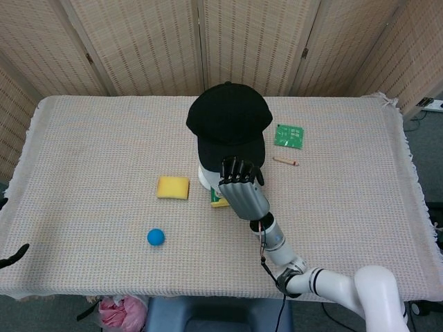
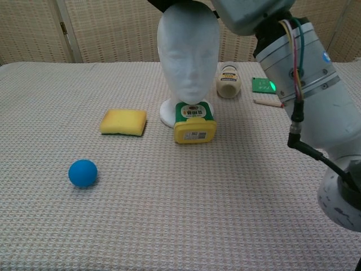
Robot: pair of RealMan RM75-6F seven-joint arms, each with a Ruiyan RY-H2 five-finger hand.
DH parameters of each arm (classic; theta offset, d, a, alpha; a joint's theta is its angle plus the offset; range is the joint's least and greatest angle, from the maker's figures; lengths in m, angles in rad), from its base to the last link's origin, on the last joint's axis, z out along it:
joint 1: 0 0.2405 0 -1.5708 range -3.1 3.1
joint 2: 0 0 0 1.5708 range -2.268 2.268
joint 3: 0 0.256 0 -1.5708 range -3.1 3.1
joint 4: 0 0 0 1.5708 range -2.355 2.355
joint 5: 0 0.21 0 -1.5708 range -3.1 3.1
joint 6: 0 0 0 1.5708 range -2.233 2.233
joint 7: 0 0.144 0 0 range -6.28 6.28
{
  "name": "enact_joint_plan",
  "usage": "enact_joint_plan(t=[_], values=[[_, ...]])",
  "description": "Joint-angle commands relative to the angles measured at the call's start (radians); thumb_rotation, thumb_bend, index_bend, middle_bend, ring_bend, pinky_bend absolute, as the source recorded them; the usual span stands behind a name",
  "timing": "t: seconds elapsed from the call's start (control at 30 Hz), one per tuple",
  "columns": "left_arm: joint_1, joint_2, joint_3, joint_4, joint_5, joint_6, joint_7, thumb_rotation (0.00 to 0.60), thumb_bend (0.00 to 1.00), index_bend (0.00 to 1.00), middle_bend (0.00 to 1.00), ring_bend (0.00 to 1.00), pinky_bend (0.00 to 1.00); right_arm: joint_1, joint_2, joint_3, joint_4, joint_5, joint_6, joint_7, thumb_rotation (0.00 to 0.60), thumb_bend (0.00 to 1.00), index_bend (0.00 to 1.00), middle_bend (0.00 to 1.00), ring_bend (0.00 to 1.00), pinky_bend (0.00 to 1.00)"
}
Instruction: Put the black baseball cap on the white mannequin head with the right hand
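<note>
The black cap [image 1: 228, 121] sits over the top of the white mannequin head [image 2: 188, 51], with the right hand [image 1: 242, 190] gripping its brim from the front. In the head view the cap covers almost the whole mannequin; only a bit of its base shows below the brim.

The main risk, as I judge it, is the cap not seating squarely. If the hand lets go while the crown is only perched on top, the cap could tilt and slide off. Pulling the brim down too hard could tip the mannequin, which stands on a narrow base right behind the yellow and green container [image 2: 194, 122]. A tipped mannequin would likely knock that container and the small white bottle [image 2: 228, 81] beside it.

Several things are hard to make out. The chest view cuts off the top of the mannequin, so only a dark edge of the cap shows there, and how deep the cap sits cannot be told. The fingers under the brim are hidden. The left hand [image 1: 12, 256] shows only as dark fingertips at the frame's edge, so I cannot tell whether it is open or closed.
</note>
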Motion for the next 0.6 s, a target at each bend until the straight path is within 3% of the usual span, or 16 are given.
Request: enact_joint_plan(t=[0.03, 0.47, 0.6], values=[[0.001, 0.002, 0.001, -0.002, 0.002, 0.001, 0.000, 0.600, 0.25, 0.09, 0.00, 0.00, 0.20, 0.024, -0.031, -0.001, 0.038, -0.006, -0.016, 0.008, 0.600, 0.64, 0.80, 0.69, 0.74, 0.92], [0.008, 0.009, 0.000, 0.002, 0.006, 0.016, -0.021, 0.600, 0.25, 0.09, 0.00, 0.00, 0.20, -0.031, -0.078, -0.099, 0.085, -0.043, -0.001, 0.018, 0.600, 0.64, 0.80, 0.69, 0.74, 0.92], [0.010, 0.010, -0.001, 0.001, 0.004, 0.018, -0.022, 0.600, 0.25, 0.09, 0.00, 0.00, 0.20, -0.034, -0.102, -0.106, 0.122, -0.043, -0.008, 0.037, 0.600, 0.64, 0.80, 0.69, 0.74, 0.92]])
